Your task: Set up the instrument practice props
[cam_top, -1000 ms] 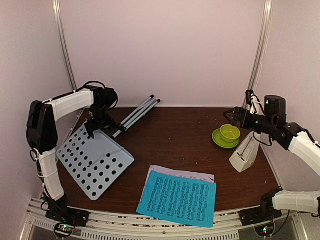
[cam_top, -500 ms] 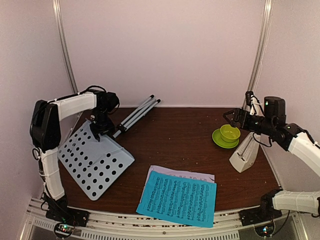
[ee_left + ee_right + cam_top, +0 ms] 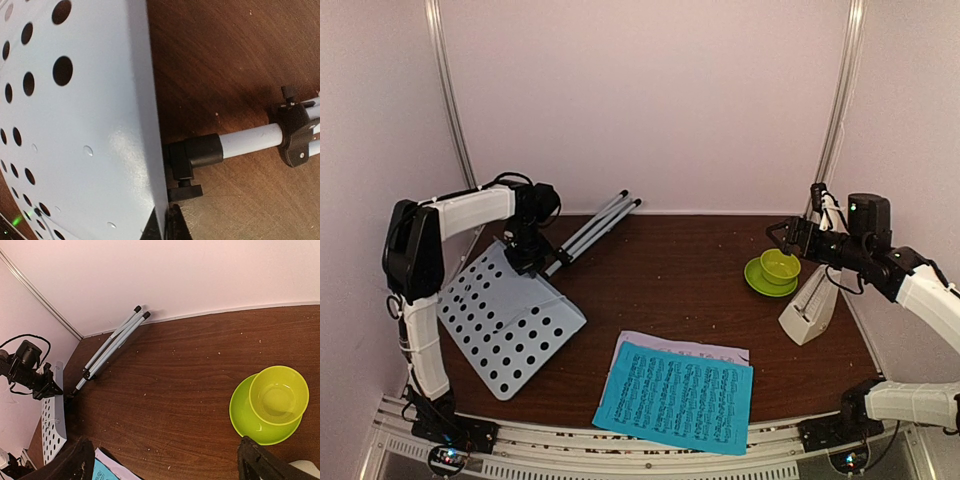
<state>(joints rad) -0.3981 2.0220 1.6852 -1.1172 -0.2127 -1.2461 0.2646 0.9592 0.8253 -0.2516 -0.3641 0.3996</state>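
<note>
1. Music-stand desk (image 3: 505,320) lies on the table (image 3: 670,280), with the grey tripod legs (image 3: 595,225) behind it.
2. Cyan sheet (image 3: 675,395), right of the desk, overlaps the lilac sheet (image 3: 640,342).
3. Left gripper (image 3: 527,262) is clamped on the desk's far edge.
4. Right gripper (image 3: 790,238), far right of the desk, gapes wide and holds nothing.

**From my feed: stand on the left, sheets front and centre, metronome and cup on the right.**

I see the music-stand desk (image 3: 510,325) lying on the left side of the worktop (image 3: 670,265). Its tripod legs (image 3: 595,225) run from its far edge back and rightward toward the rear wall. The left pincer (image 3: 525,265) sits at that far edge, just beside where the legs join. Near the front middle, the upper music sheet (image 3: 675,395) lies on the lower music sheet (image 3: 670,342), which shows only along the far side. On the right, the cup (image 3: 780,265) stands in its saucer (image 3: 758,280). The metronome (image 3: 808,312) stands just in front of them, slightly to the right. The right pincer (image 3: 788,238) hangs over the cup's far side.
</note>
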